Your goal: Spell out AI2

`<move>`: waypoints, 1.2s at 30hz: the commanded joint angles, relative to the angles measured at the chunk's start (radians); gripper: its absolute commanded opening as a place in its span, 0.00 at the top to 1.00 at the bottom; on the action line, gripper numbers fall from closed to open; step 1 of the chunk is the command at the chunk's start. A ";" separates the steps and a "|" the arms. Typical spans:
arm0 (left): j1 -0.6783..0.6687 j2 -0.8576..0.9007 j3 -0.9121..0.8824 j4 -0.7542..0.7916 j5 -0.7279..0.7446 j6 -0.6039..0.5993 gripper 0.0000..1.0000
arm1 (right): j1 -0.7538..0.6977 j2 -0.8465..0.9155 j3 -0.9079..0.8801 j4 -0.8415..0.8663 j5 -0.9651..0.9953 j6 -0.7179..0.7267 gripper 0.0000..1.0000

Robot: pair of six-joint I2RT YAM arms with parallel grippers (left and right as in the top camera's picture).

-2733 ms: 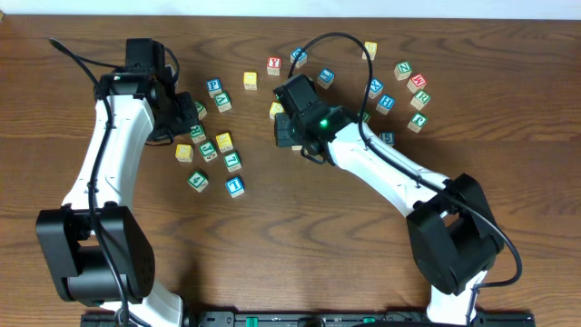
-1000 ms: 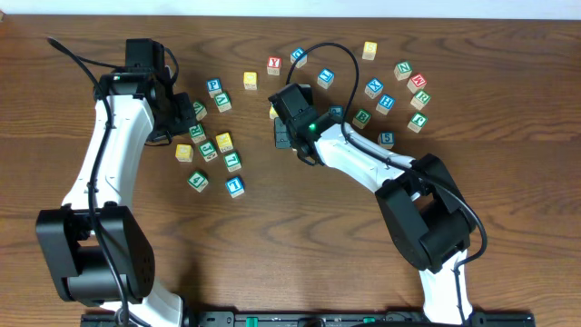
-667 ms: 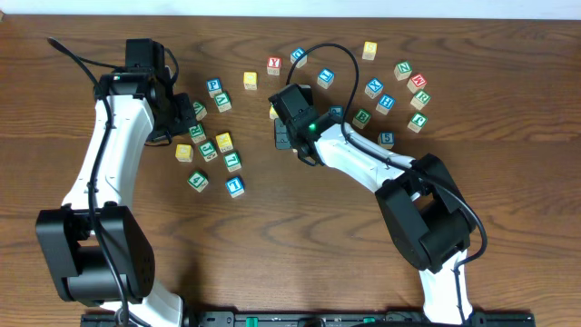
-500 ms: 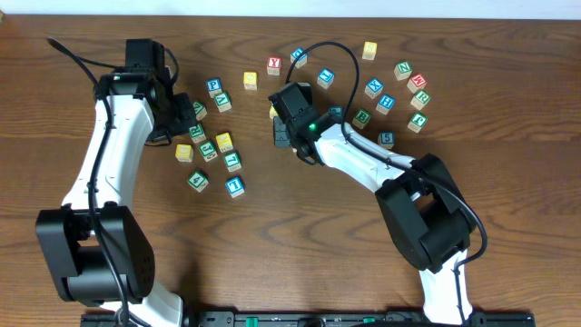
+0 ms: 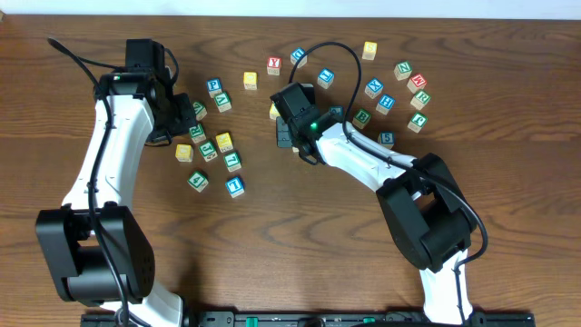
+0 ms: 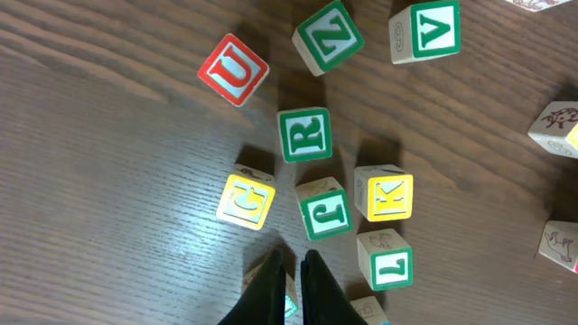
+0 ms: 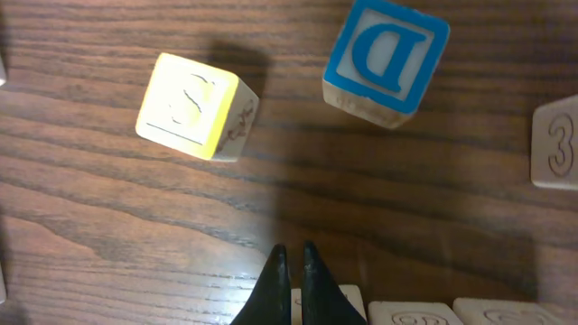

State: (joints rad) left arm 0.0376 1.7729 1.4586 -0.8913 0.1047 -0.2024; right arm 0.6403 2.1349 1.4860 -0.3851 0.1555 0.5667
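We see our left end effector (image 6: 290, 264) pressed together near the yellow K block (image 6: 388, 195), and our right end effector (image 7: 291, 255) pressed together below the blue D block (image 7: 386, 60) on the worktop (image 7: 99, 212).

You have one dark brown wood-grain surface (image 5: 272, 254) filling the overhead view, a pale strip (image 5: 381, 7) along its far edge, a black rail (image 5: 209, 319) along its near edge, and even light casting short, soft shadows.

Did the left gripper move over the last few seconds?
No. The left gripper, shut, keeps the same spot in the overhead view, up and to the left of the blue 1 cube.
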 commanded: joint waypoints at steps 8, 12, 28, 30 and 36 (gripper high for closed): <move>0.003 0.006 0.010 -0.007 -0.012 0.006 0.92 | -0.006 0.012 0.006 -0.020 0.022 0.039 0.99; 0.003 0.006 0.010 -0.010 -0.012 0.006 0.92 | -0.006 0.012 0.006 -0.020 0.022 0.040 0.99; 0.003 0.006 0.010 -0.009 -0.013 0.006 0.92 | 0.012 0.012 0.044 0.014 -0.088 -0.084 0.99; 0.003 0.006 0.010 -0.009 -0.013 0.006 0.92 | 0.016 0.012 0.044 0.006 -0.087 -0.085 0.99; 0.003 0.006 0.010 -0.009 -0.013 0.006 0.92 | 0.016 0.012 0.044 -0.048 -0.134 -0.085 0.99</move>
State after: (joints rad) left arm 0.0376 1.7729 1.4586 -0.8944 0.1047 -0.2024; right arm 0.6529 2.1365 1.5105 -0.4240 0.0513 0.5014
